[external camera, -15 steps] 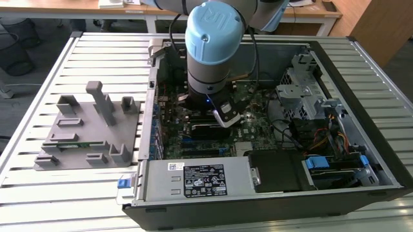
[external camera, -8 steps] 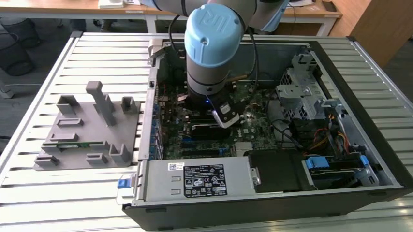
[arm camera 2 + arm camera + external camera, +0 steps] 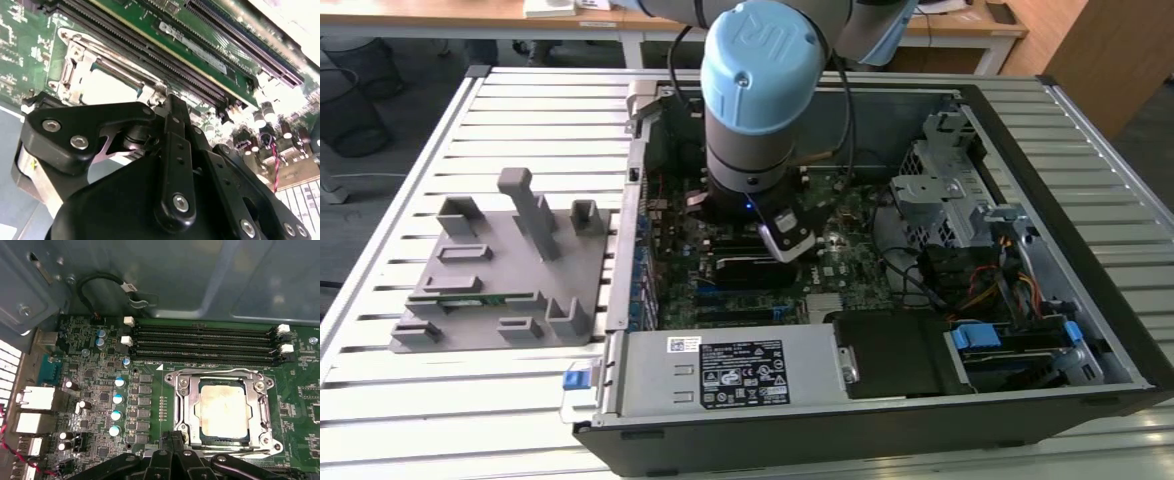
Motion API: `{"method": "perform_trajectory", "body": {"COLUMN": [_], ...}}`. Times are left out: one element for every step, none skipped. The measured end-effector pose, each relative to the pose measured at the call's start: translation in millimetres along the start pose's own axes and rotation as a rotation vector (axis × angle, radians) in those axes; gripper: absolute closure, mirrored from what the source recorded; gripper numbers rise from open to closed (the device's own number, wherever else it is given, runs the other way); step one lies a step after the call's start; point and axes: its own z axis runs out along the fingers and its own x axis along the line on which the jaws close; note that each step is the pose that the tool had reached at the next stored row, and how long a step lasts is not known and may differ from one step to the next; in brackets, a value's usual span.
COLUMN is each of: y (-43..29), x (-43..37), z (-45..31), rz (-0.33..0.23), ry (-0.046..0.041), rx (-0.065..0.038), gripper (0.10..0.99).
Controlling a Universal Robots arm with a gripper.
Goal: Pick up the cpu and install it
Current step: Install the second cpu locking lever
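The cpu [image 3: 223,410], a flat square chip with a pale, slightly stained metal top, lies flat in the motherboard socket [image 3: 182,405], whose metal frame stands around it. In the second wrist view the cpu [image 3: 110,89] is a bright square beyond the gripper's black links. My gripper [image 3: 174,439] hovers just beside the socket's edge, fingers together and nothing between them. In the exterior view the arm [image 3: 761,100] reaches straight down into the open computer case [image 3: 1067,330] over the board.
Several long memory slots [image 3: 205,342] run beside the socket. Capacitors [image 3: 117,400] and rear ports [image 3: 35,400] line the board. A power supply [image 3: 720,370], drive cage [image 3: 941,190] and cables crowd the case. A grey fixture [image 3: 507,270] sits on the slatted table.
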Motion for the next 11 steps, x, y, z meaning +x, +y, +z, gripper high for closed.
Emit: {"method": "perform_trajectory", "body": {"y": [0.8,1.5,2.2,2.8,3.3,3.8,4.3,4.7,5.1,5.7,6.4], "x": [0.0,-0.1,-0.1,-0.1,-0.1,-0.2,-0.2,-0.2,-0.2,-0.2,-0.3], "z": [-2.1,-4.3,-6.3,-8.1,-9.6,-11.0,-12.3,-13.5,-14.8,-16.4,-18.4], "rz": [0.0,0.0,0.0,0.0,0.0,0.0,0.0,0.0,0.0,0.0,0.0], "ry": [-0.0001,-0.0001,-0.0001,0.0,0.0,0.0,-0.0001,-0.0001,-0.0001,-0.0001,0.0], "rx": [0.0,0.0,0.0,0.0,0.0,0.0,0.0,0.0,0.0,0.0,0.0], "gripper": [0.98,0.98,0.98,0.98,0.98,0.98,0.98,0.98,0.98,0.98,0.98]}}
